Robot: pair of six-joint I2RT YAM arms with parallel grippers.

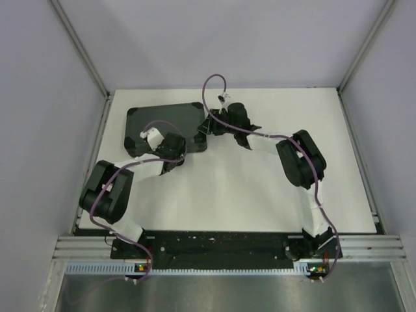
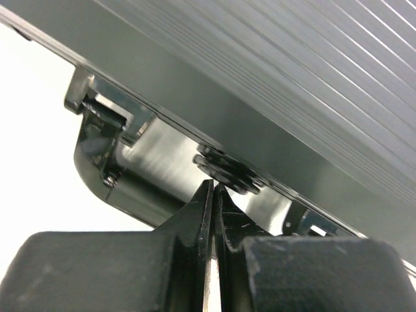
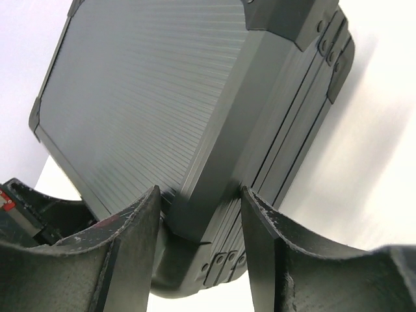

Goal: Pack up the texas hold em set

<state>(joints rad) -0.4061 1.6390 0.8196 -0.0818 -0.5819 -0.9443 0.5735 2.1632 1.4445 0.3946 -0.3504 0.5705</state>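
Note:
The black briefcase lies shut and flat at the back left of the table. Its chips, card decks and discs are hidden inside. My left gripper is at the case's near edge. In the left wrist view it is shut and empty, tips right below a black latch on the case's front wall. My right gripper is at the case's right near corner. In the right wrist view it is open, its jaws either side of the corner of the briefcase.
The white table top runs to the right and front of the case. Grey walls and metal frame posts close in the left, right and back. A black rail carries the arm bases at the near edge.

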